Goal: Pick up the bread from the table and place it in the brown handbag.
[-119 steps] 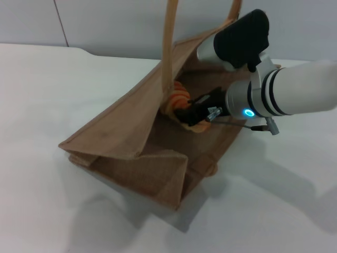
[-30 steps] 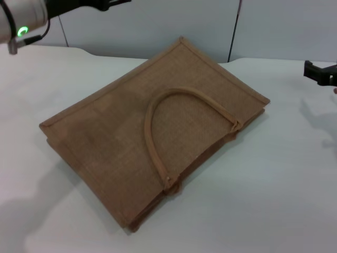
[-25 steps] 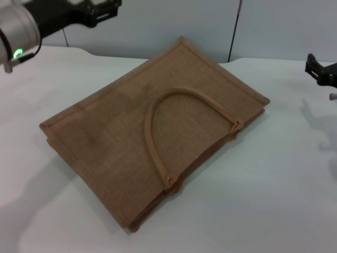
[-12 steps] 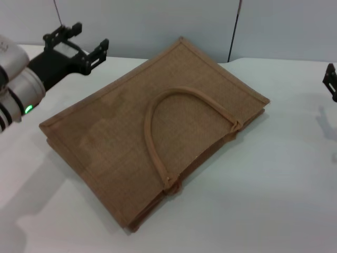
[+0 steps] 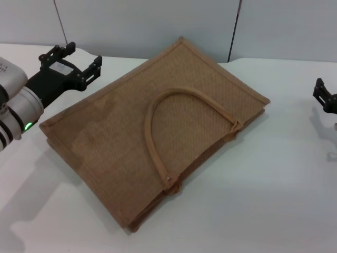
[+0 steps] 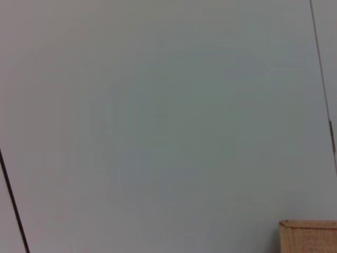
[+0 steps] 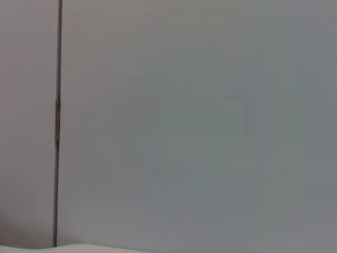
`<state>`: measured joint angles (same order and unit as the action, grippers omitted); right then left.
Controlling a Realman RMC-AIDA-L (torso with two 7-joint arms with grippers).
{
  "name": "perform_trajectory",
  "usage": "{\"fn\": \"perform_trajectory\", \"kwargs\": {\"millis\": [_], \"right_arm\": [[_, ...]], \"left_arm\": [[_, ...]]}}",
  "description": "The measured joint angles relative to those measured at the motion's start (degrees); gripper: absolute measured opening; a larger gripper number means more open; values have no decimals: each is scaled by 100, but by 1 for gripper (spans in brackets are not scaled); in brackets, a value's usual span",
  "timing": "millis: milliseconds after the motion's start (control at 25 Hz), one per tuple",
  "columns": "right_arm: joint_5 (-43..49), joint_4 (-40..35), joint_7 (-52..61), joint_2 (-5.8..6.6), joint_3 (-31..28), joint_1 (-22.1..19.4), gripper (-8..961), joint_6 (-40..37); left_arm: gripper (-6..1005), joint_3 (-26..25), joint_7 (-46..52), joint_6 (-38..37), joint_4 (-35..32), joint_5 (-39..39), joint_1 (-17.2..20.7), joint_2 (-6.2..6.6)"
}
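- Black fingers of my left gripper (image 5: 71, 55) stood spread wide, nothing between them, hovering just off the far-left corner of the brown handbag (image 5: 121, 132).
- My left arm came in from the left edge in the head view, low over the table (image 5: 274, 200), green light on its wrist.
- My right gripper (image 5: 325, 97) sat at the far right edge, well apart from the bag; only part of it showed, but it was spread open.
- Handbag lay collapsed flat on the table, one arched handle (image 5: 158, 137) resting on its upper face.
- Bread was not visible anywhere; I could not tell whether it lay inside the flattened bag.
- Left wrist view showed mostly plain grey wall (image 6: 158, 116) with a bag corner (image 6: 308, 237) at the edge.
- Right wrist view showed only wall and a dark vertical seam (image 7: 57, 121).
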<state>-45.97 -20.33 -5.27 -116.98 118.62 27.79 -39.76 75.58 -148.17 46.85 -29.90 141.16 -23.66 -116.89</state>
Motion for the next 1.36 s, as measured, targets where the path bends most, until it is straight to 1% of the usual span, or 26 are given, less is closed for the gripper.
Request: {"fn": "perform_trajectory", "kwargs": {"millis": [960, 1360], "right_arm": [[0, 72, 15, 15, -33, 33, 830, -4], [1, 235, 34, 17, -43, 199, 830, 188]], "left_arm": [[724, 44, -10, -45, 25, -1, -20, 0], [724, 44, 1, -92, 28, 8, -35, 14]]}}
